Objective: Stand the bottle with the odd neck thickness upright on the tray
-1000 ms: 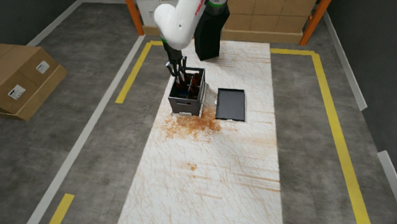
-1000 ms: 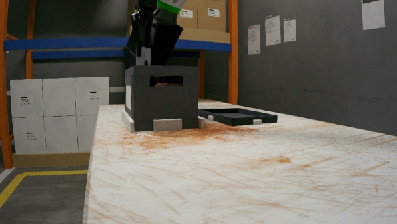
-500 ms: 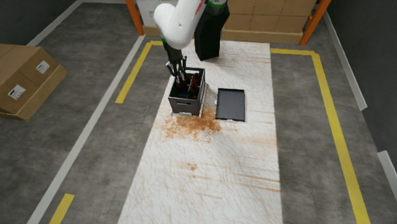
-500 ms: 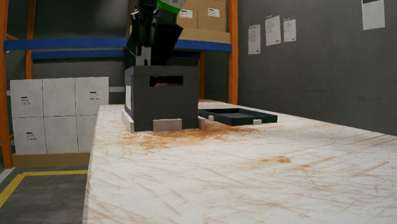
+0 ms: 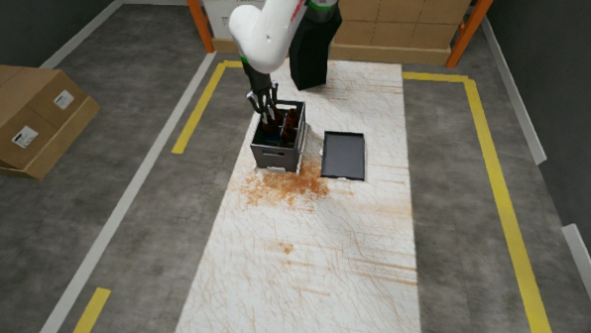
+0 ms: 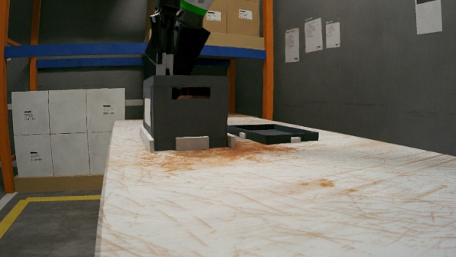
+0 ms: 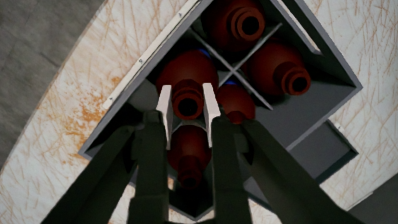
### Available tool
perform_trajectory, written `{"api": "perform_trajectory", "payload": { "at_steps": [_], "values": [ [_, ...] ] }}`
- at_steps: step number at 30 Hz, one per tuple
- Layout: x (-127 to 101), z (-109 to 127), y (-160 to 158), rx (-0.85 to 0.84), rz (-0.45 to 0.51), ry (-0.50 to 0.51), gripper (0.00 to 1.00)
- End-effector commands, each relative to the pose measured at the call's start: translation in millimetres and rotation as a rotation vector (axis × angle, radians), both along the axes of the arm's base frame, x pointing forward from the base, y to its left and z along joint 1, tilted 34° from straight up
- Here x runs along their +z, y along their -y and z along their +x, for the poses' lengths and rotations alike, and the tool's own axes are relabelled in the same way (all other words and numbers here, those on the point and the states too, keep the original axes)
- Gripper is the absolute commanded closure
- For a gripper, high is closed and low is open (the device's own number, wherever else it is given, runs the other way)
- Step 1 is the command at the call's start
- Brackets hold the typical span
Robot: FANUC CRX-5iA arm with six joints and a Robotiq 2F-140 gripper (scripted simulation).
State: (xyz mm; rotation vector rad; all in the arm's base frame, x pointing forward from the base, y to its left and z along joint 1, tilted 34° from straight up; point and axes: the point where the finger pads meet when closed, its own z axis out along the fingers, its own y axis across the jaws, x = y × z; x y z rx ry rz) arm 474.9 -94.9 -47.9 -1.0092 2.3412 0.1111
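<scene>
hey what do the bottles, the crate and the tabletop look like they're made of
Bottles: probably brown glass, though nearly opaque, so plastic is possible.
Crate: likely molded plastic, matte dark gray with cut handle slots.
Tabletop: possibly painted metal, white, with rust-colored scratches and stains.
</scene>
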Motion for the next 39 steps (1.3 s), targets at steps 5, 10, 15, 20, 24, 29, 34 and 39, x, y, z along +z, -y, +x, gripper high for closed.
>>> {"api": "perform_trajectory", "payload": {
  "at_steps": [5, 10, 15, 20, 24, 29, 34, 39],
  "values": [
    [0.5, 0.2, 0.6, 0.000, -0.001, 0.001, 0.90],
    [0.5, 0.2, 0.6, 0.000, -0.001, 0.001, 0.90],
    [0.5, 0.2, 0.6, 0.000, -0.001, 0.001, 0.90],
    [0.5, 0.2, 0.6, 0.000, -0.001, 0.001, 0.90],
    [0.9, 0.0, 0.7, 0.000, -0.001, 0.001, 0.90],
    [1.6, -0.4, 1.0, 0.000, -0.001, 0.001, 0.90],
    [3.7, -1.6, 1.7, 0.000, -0.001, 0.001, 0.90],
    [7.1, -3.6, 2.9, 0.000, -0.001, 0.001, 0.90]
  ]
}}
